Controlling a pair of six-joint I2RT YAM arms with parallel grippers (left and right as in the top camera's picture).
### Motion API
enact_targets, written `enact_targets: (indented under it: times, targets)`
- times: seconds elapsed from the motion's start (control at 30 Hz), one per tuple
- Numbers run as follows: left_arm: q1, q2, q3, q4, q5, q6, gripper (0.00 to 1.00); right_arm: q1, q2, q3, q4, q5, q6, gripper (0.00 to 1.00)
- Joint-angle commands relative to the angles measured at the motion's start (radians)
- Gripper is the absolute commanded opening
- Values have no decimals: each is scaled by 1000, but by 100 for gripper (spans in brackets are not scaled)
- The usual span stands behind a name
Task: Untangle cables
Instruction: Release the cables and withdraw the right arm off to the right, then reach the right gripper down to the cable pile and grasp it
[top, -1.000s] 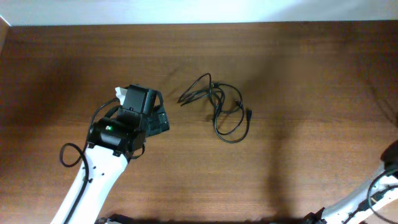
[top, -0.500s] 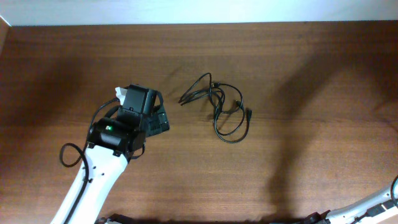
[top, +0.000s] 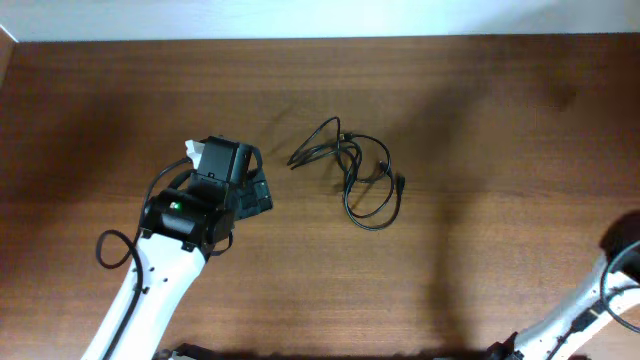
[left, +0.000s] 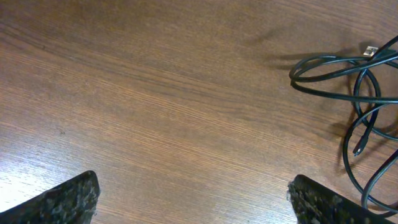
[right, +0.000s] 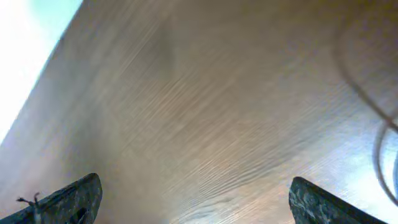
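At the left side of the worktop (top: 480, 120), the left end effector (left: 196, 205) is released: in its wrist view the two fingertips sit wide apart at the lower corners, with only bare wood between them. It holds nothing and touches no cord.

The cables (top: 347, 152) lie just to its right near the middle of the worktop, a small knot of thin black loops flat on the wood. The wrist view shows the nearest loop (left: 329, 59) at the right edge of frame. A pale plug tip (left: 370, 50) sits at the top of the tangle, and a dark plug (left: 359, 150) lies inside a lower loop. From overhead, one free end (top: 400, 183) pokes out to the right and a bent loop out to the left.

The right end effector (right: 196, 202) is also released, fingers spread with nothing between them. Its view is blurred and shows mostly wood grain. From overhead only part of that arm appears, at the lower right corner, well apart from the cables.

Handling judgement:
- The cords look light, limp and smooth, so they will likely drag as one clump rather than hold shape.
- A thin strand could slip from a loose pinch.
- The best hold is probably a plug end or the strand just behind it, where the body is thicker.
- The left bent loop is nearest the left end effector.
- A pull on a mid-loop strand risks tightening the crossing.
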Motion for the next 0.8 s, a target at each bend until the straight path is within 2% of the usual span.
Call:
enact_targets:
  times: [0.0,0.13,0.27,0.3,0.33,0.4,0.63,0.77]
  targets:
    - [2,-12,0,1,-17,-14,99,166,-10,-1,-16,75,-65,95]
    - [2,-12,0,2,-17,-14,99,380,-10,-1,-56,96,-88,94]
    - [2,-12,0,1,-18,-14,99,560,-10,-1,-168,128,-85,93]
    - [2,-12,0,1,-17,-14,99,611,-10,-1,-207,169,-77,90]
    - [2,-12,0,2,-17,-14,99,636,-10,-2,-226,179,-76,86]
    - [2,-12,0,1,-17,-14,99,693,-14,-13,-227,163,-21,85]
    - [2,-12,0,2,-18,-14,99,866,-24,-26,-227,183,-22,85]
    - [2,-12,0,1,-17,-14,99,873,-174,-306,-227,209,-22,85]
